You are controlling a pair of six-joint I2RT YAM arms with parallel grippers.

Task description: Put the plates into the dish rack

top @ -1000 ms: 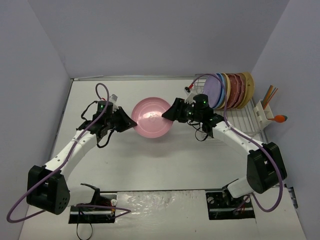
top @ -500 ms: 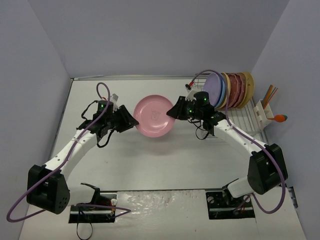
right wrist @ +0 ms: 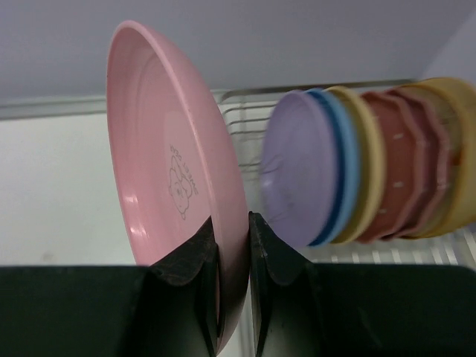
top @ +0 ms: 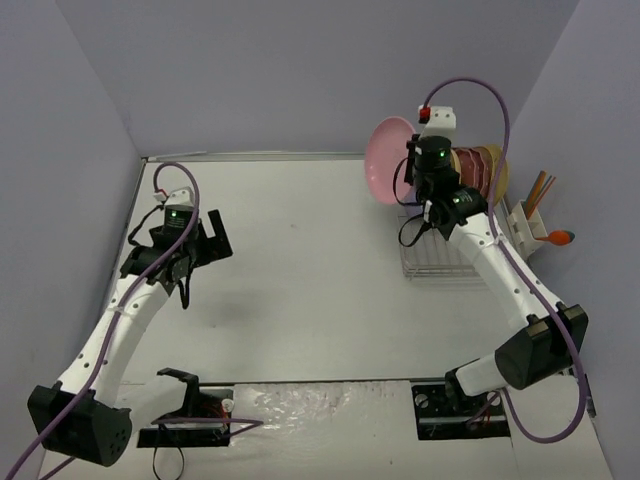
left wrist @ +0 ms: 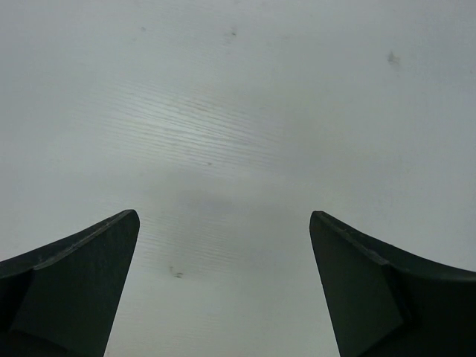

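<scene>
I'm running this in a lab test booth: plain grey walls box in a white table.

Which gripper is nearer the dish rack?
Right. The right gripper holds the pink plate upright beside the dish rack; the left gripper hangs open across the table.

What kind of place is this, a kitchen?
Probably a robot test booth, not a kitchen: plain walls box in a white table, a left arm and right arm are bolted at its near edge, and a wire dish rack holds plates.
</scene>
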